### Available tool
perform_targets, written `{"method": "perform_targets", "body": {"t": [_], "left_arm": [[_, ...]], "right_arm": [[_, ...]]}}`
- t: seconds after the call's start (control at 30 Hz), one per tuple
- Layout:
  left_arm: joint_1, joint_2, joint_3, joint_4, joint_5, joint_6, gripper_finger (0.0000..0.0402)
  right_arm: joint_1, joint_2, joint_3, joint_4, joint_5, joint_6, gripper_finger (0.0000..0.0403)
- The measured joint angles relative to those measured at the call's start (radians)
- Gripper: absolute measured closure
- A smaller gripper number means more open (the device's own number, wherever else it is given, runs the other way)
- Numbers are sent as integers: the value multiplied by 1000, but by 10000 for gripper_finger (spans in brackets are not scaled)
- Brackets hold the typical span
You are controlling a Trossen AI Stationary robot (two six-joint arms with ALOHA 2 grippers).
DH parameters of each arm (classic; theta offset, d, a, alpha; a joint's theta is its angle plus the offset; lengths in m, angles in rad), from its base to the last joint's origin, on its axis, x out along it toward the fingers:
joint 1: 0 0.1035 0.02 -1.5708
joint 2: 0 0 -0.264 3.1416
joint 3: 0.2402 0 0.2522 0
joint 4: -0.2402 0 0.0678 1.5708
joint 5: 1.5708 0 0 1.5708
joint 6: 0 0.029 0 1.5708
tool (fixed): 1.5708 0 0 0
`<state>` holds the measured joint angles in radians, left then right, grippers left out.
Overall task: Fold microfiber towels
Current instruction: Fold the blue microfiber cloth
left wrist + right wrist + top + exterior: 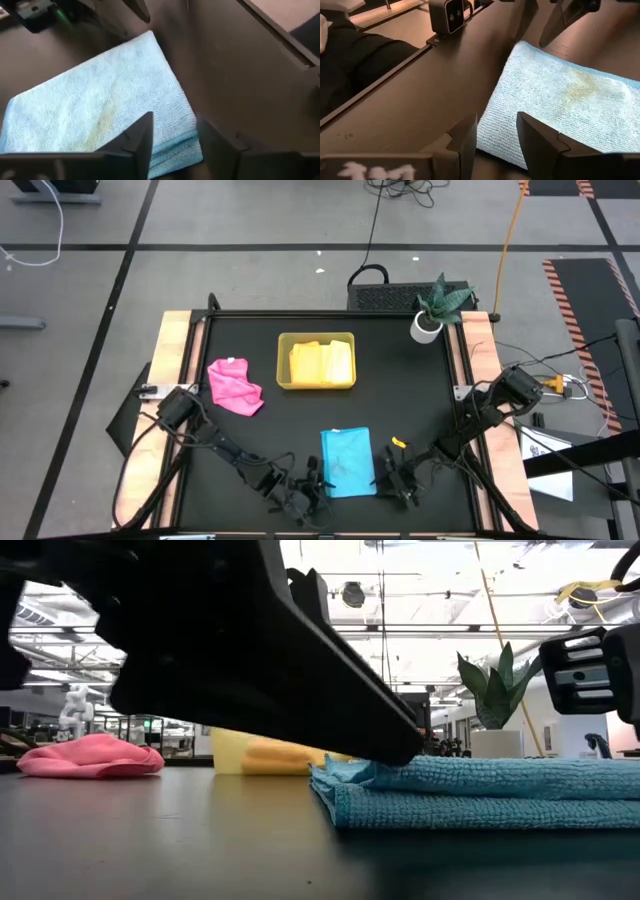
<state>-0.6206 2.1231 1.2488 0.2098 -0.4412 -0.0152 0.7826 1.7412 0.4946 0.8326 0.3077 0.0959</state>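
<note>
A sky blue towel [347,462] lies folded flat on the black table near its near edge. It also shows in the low view [480,790]. My left gripper [320,478] is open at the towel's left edge, one finger over the cloth and one over the bare table [175,145]. My right gripper [392,478] is open at the towel's right edge, also astride it [495,140]. A pink towel [235,386] lies crumpled at the left. A yellow towel [322,363] lies in the yellow-green tray [283,340]. I see no orange towel. My left gripper comes slanting down from the table's left. In the low view one fingertip [400,745] reaches the top of the blue towel at its left edge [345,775]. I cannot tell whether it touches the cloth. The towel lies flat on the table.
A small potted plant [436,305] stands at the table's far right corner. Wooden rails [170,350] run along the table's left and right sides. Bare black tabletop lies between the tray and the blue towel.
</note>
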Motion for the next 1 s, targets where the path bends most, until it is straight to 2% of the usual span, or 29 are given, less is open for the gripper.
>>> {"method": "perform_targets", "body": {"t": [0.33,0.5,0.73,1.0], "left_arm": [[3,-9,0,-45,-3,17,390],[-6,-40,22,-82,-27,45,394],[-24,-43,146,-327,-80,68,398],[-28,-43,157,-417,-108,65,399]], "right_arm": [[0,0,0,0,0,0,273],[0,0,0,0,0,-1,273],[0,0,0,-8,0,0,273],[0,0,0,-8,0,4,273]]}}
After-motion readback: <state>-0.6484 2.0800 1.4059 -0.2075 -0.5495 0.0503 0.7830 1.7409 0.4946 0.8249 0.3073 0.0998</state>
